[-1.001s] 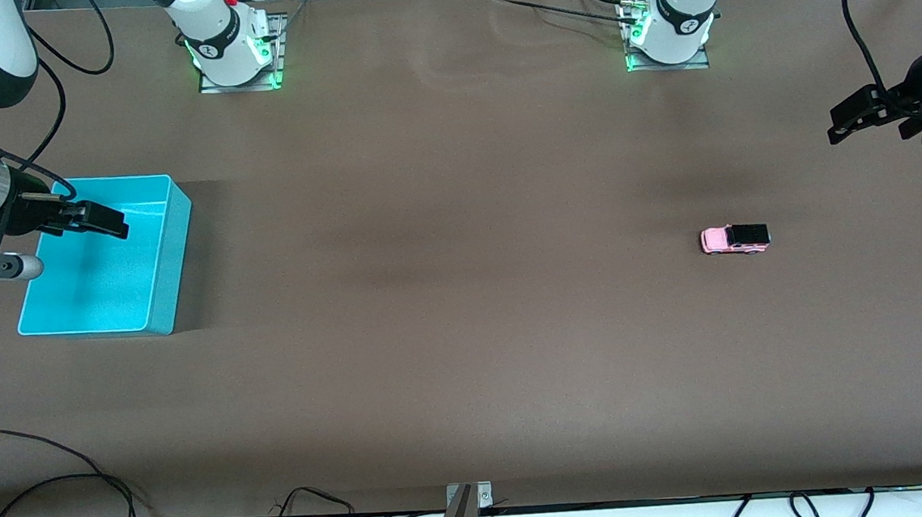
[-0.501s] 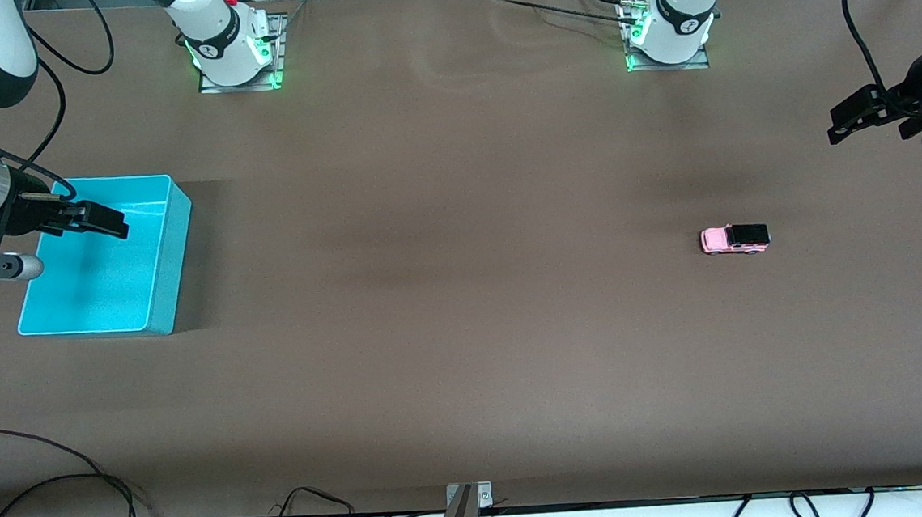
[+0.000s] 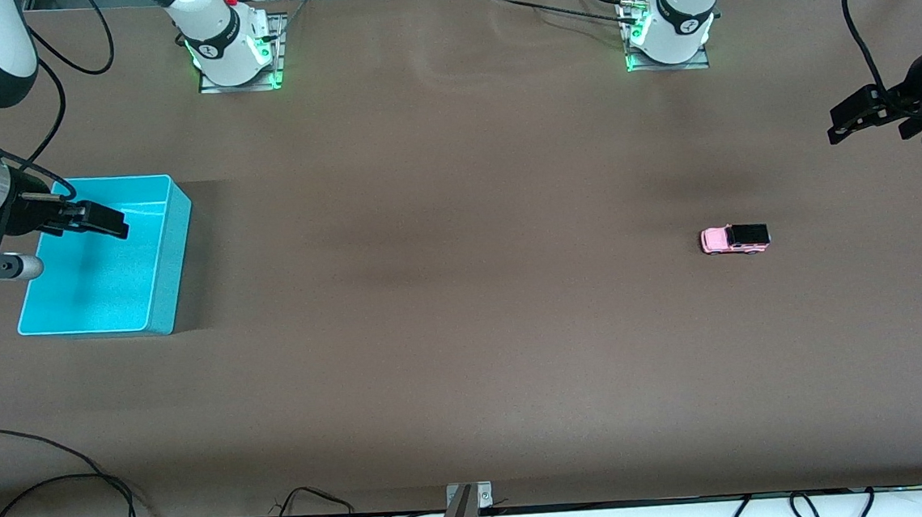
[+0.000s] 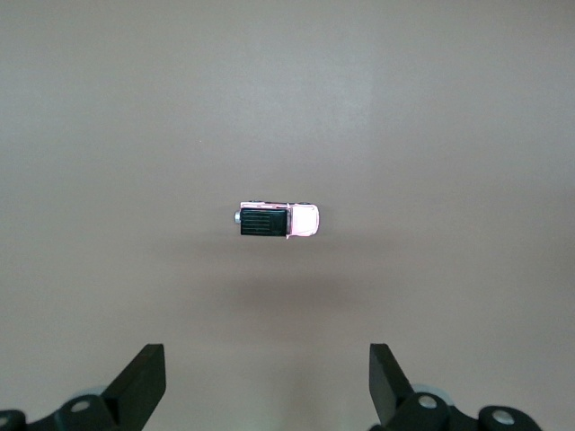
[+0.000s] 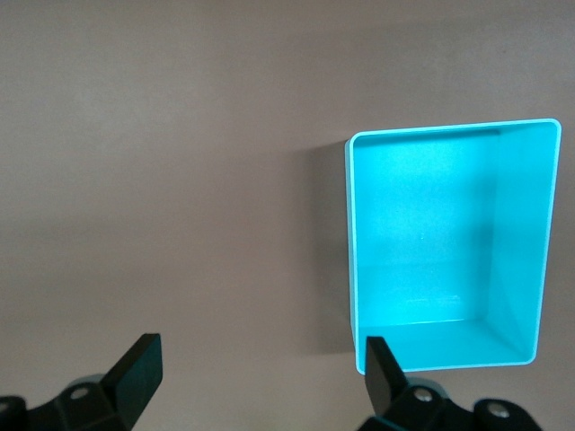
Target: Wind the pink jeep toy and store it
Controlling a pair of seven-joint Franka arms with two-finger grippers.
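The pink jeep toy is sitting untouched on the brown bench toward the left arm's end, well apart from the turquoise bin. The right end effector is hanging spread over the bin, and the left end effector, fingers apart, is hovering high over the open bench near the jeep. Being so tiny and wheeled, the jeep is likely to roll or squirt free if those fingers are closing off-centre.

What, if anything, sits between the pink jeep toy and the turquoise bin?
Nothing visible. Only bare table lies between the pink jeep toy and the turquoise bin. The left end effector also has nothing between it and the toy.
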